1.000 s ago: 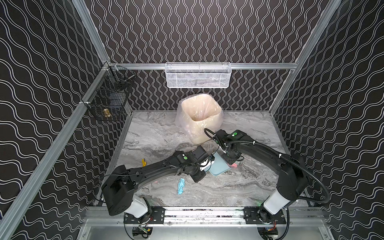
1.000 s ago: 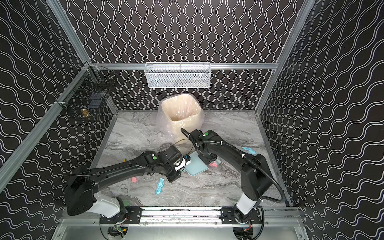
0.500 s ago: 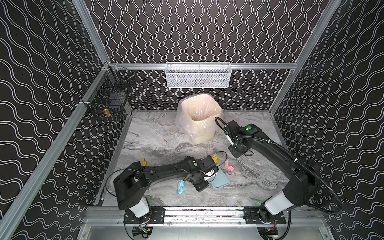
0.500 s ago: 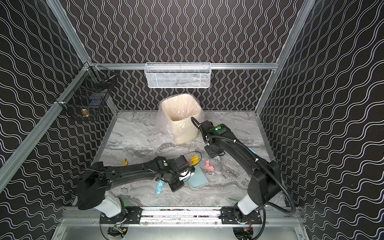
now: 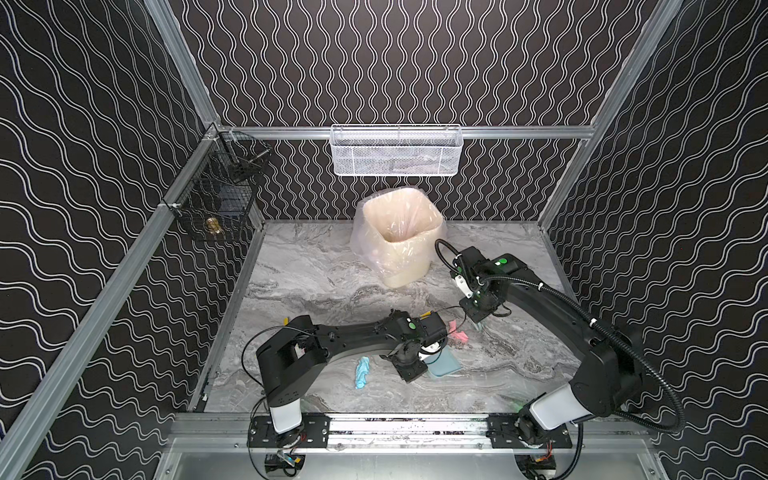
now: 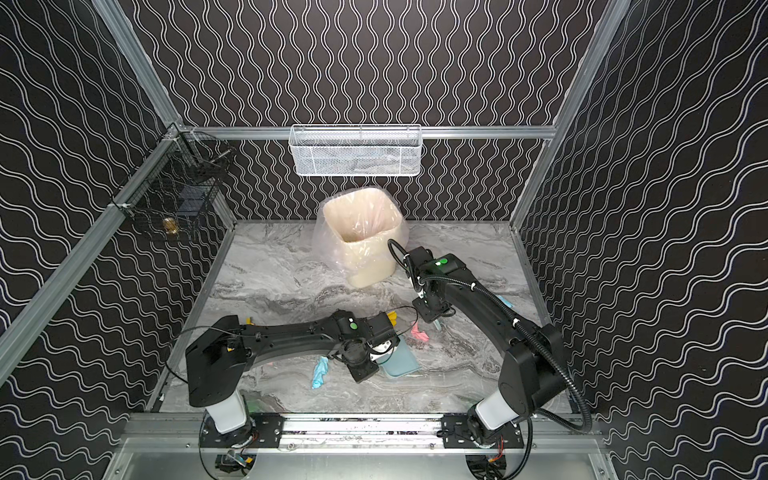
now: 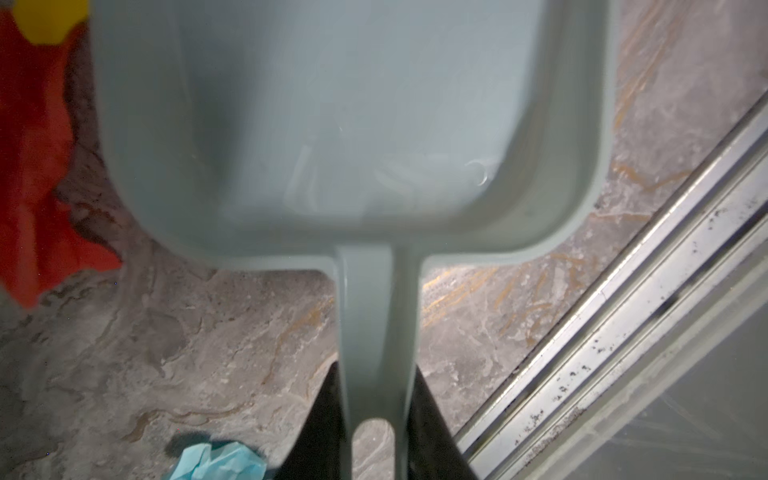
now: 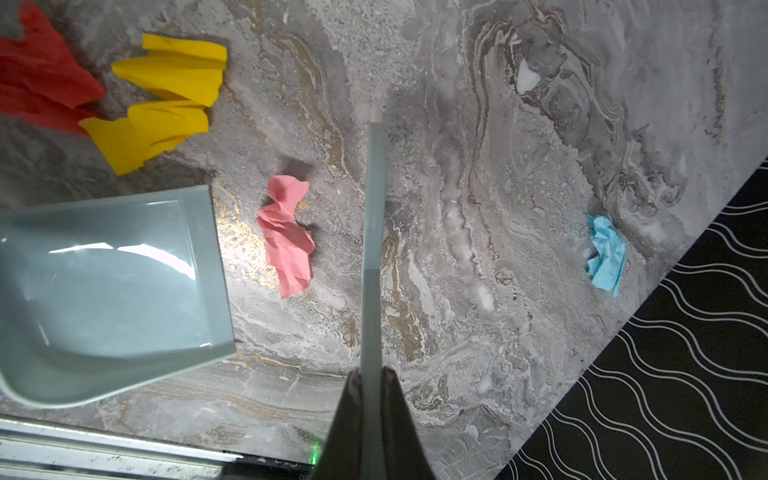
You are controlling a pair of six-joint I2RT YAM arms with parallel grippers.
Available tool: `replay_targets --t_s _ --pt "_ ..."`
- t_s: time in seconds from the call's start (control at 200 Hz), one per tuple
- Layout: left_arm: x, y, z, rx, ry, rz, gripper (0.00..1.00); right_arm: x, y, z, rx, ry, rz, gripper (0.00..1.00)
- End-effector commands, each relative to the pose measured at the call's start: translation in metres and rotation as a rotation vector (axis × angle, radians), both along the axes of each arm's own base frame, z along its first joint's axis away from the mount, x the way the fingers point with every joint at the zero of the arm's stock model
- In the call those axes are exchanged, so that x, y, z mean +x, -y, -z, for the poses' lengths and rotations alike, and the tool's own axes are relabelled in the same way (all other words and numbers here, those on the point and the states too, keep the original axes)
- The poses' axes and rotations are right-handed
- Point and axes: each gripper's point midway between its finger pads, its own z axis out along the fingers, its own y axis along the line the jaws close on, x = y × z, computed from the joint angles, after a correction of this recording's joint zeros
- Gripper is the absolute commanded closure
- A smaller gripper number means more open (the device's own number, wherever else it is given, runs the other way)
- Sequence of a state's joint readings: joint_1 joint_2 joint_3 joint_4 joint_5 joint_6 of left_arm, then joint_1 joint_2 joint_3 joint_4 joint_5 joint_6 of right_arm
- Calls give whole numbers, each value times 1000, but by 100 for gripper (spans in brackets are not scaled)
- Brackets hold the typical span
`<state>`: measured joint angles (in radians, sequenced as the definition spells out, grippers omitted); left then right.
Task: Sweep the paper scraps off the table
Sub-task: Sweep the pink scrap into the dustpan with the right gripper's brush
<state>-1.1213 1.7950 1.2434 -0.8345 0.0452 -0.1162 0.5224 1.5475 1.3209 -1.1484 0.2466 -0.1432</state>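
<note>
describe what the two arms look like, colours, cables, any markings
Both arms are matte black with chunky, rounded links. The left arm and right arm each have a white segment just above the base and a round green dot near the wrist. A ribbed black hose loops along the right arm; thin black cables curl at the wrists. The fingers are dark and tapered.

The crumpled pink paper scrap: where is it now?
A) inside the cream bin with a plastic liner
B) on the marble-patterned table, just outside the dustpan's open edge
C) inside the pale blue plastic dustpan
B: the right wrist view shows the pink paper scrap lying on the grey marble-patterned table, beside the open edge of the empty pale blue plastic dustpan.
</note>
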Motion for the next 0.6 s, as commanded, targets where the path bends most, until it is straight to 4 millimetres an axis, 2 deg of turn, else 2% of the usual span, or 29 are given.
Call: replay_targets --t_s 0.0,0.25,0.591 --pt "3 2 0 12 4 -21 100 -7 -6 2 36 -36 -34 100" --pt "15 9 5 29 24 -55 100 -17 -14 1 89 -82 -65 100" --pt "24 16 10 20 37 -66 100 -37 -45 -14 281 -138 -134 100"
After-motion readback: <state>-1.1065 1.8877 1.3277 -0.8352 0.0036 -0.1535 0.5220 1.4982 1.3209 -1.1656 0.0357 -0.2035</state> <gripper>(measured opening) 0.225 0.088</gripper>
